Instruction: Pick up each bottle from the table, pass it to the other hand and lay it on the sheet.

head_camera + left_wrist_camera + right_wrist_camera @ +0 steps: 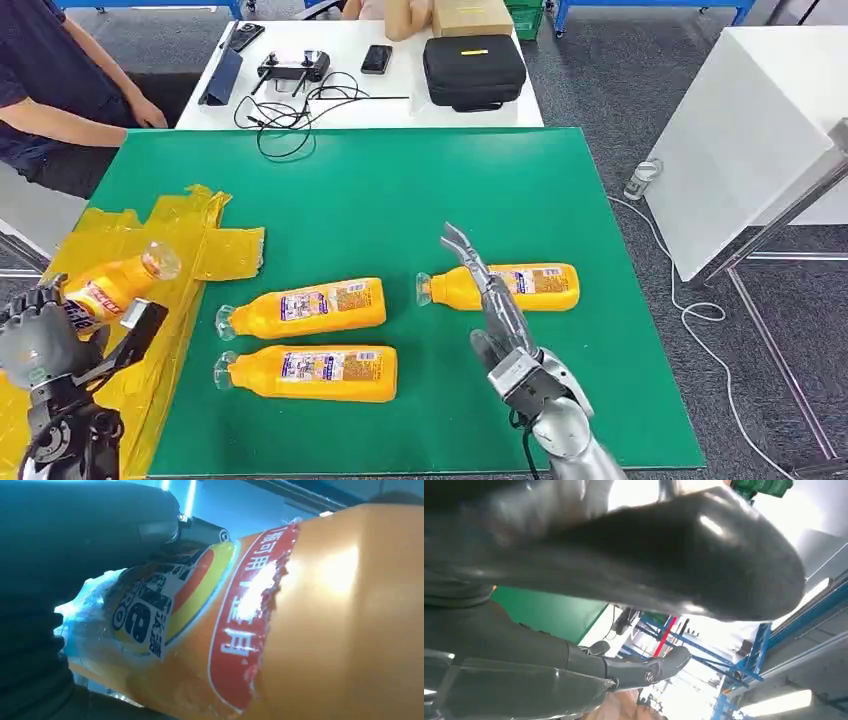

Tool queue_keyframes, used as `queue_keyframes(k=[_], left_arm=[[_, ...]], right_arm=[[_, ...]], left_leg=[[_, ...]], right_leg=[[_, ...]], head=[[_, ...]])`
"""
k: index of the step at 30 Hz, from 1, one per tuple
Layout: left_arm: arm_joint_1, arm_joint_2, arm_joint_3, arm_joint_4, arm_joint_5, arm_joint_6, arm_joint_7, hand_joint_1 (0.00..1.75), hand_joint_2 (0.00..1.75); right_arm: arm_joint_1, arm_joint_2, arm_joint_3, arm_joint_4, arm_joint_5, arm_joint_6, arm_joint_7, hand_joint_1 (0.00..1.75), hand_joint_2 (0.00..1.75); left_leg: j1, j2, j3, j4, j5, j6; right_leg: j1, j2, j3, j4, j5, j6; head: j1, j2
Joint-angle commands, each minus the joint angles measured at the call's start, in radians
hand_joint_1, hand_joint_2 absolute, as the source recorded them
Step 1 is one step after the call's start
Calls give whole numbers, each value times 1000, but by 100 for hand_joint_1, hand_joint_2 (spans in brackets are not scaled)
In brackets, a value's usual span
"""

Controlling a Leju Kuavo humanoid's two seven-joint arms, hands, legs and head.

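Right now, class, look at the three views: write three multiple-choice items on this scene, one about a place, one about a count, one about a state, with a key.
1. Where is the yellow sheet?
A. at the green mat's left edge
B. on the white table
C. under the black case

2. How many bottles lie on the green mat?
A. one
B. three
C. five

3. What is the left hand doing?
A. hanging with nothing in it
B. holding a bottle
C. pressing the mat

Key: 1 A, the sheet lies crumpled beside the mat's left side. 2 B, three orange bottles lie flat there. 3 B, the held bottle rises from its grip, while the right hand holds nothing.
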Motion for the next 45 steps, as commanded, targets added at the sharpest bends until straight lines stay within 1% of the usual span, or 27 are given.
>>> queue_keyframes(k=[1, 2, 3, 4, 6, 10, 15, 16, 17, 18, 26, 27, 28, 29, 33, 35, 36, 39, 40, 42, 44, 45], left_arm=[[-51, 27, -125, 225, -42, -1, 59, 175, 175], [-52, 29, -136, 239, -43, -1, 67, 175, 175], [-55, 40, -186, 271, -35, -1, 89, 175, 175], [-60, 43, -200, 290, -45, -1, 98, 175, 175], [-62, 41, -234, 314, -47, -1, 90, 175, 175], [-56, 34, -270, 324, -48, -1, 95, 175, 175], [-63, 28, -279, 352, -38, -1, 94, 175, 175], [-70, 40, -318, 384, 5, -1, 103, 98, 175], [-73, 39, -322, 394, 4, -1, 108, 0, 175], [-90, 40, -306, 451, 28, -1, 103, 0, 175], [-90, 40, -306, 451, 28, -1, 103, 0, 175], [-113, 43, -292, 511, 53, -1, 101, 0, 0], [-126, 46, -298, 547, 55, -1, 107, 0, 0], [-125, 46, -286, 547, 80, -1, 85, 0, 0], [-114, 48, -284, 523, 108, -1, 89, 0, 0], [-108, 44, -265, 503, 154, -1, 62, 0, 0], [-107, 39, -233, 496, 211, -1, 13, 0, 0], [-105, 36, -223, 492, 229, -1, -6, 0, 0], [-109, 26, -172, 494, 321, -1, -78, 0, 0], [-123, 9, -101, 495, 469, -28, -197, 0, 0], [-136, -10, -36, 462, 624, -104, -298, 0, 0], [-138, -16, -20, 442, 684, -132, -328, 0, 0]], right_arm=[[-146, -38, 64, 243, -43, 10, -32, 0, 0], [-148, -38, 68, 248, -46, 10, -34, 0, 0], [-147, -33, 64, 249, -40, 10, -46, 0, 0], [-148, -33, 68, 248, -41, 10, -46, 0, 0], [-152, -33, 69, 249, -46, 7, -39, 0, 0], [-156, -38, 68, 262, -49, 8, -39, 0, 0], [-162, -36, 69, 276, -52, 12, -42, 0, 0], [-171, -43, 100, 285, -76, 9, -51, 0, 0], [-172, -43, 97, 286, -76, 9, -51, 0, 0], [-172, -39, 90, 288, -76, 7, -51, 0, 0], [-172, -39, 90, 288, -76, 7, -51, 0, 0], [-170, -40, 87, 287, -73, 9, -50, 0, 0], [-166, -47, 92, 289, -66, 18, -47, 0, 0], [-161, -52, 95, 291, -58, 24, -45, 0, 0], [-173, -68, 158, 341, 21, 39, -19, 0, 0], [-206, -58, 225, 408, 98, 24, 3, 0, 0], [-206, -46, 256, 437, 133, 1, 15, 0, 0], [-192, -37, 271, 442, 151, -25, 21, 0, 0], [-177, -25, 298, 446, 189, -59, 57, 0, 175], [-152, 7, 333, 440, 252, -107, 118, 0, 175], [-137, 53, 363, 440, 292, -136, 174, 0, 175], [-135, 69, 377, 438, 306, -144, 199, 0, 175]], left_leg=[[0, 0, 1, -1, 1, -1], [0, 0, 0, 0, 0, 0], [0, -1, 1, 0, 0, -1], [0, 0, 1, -1, 0, -1], [0, 0, 1, 0, 0, -1], [0, -1, -1, 0, 0, 0], [0, 0, -1, 0, 0, -1], [0, 0, -1, 0, 0, -1], [0, -1, -1, 0, 0, -1], [0, 0, -1, 0, 0, -1], [0, 1, -1, 0, 0, -1], [0, 1, -1, 0, 0, -1], [0, 0, -1, 0, 0, -1], [-1, 0, -1, 0, 0, 0], [0, 0, 0, 0, 0, -1], [0, 1, 1, 0, 0, -1], [0, 1, 0, 0, 0, -1], [0, 1, 1, -1, 0, -1], [0, 1, 1, 0, 0, -1], [0, 0, 1, 0, 0, -1], [1, 0, 2, 0, 1, -2], [1, 0, 1, 0, 1, -2]], right_leg=[[0, -2, 2, -1, 1, 2], [0, -1, 1, -1, 0, 1], [0, -2, 1, -1, 0, 1], [0, -2, 2, -1, 0, 1], [0, -2, 1, 0, 0, 1], [0, -2, 0, 0, 0, 1], [0, -2, 0, 0, 0, 1], [0, -2, -1, 0, 0, 1], [-1, -2, 0, 0, 0, 1], [-1, -2, 0, 0, 0, 1], [-1, 0, -1, 0, 0, 1], [-1, -1, -1, 1, 0, 1], [-1, -1, -1, 0, 0, 1], [-1, -1, -1, 0, 0, 1], [-1, -1, 1, 0, 0, 1], [0, -1, 1, 0, 0, 1], [0, 0, 0, 0, 1, 1], [0, 0, 2, 0, 0, 1], [0, -1, 1, 0, 1, 1], [0, -1, 1, 0, 0, 1], [0, -1, 2, 0, 0, 0], [1, -2, 1, 1, 0, 1]], head=[[0, 0], [0, 0], [0, 0], [0, 0], [0, 0], [0, 0], [0, 0], [0, 0], [0, 0], [0, 0], [0, 0], [0, 0], [0, 0], [0, 0], [0, 0], [0, 0], [0, 0], [0, 0], [0, 0], [0, 0], [0, 0], [0, 0]])
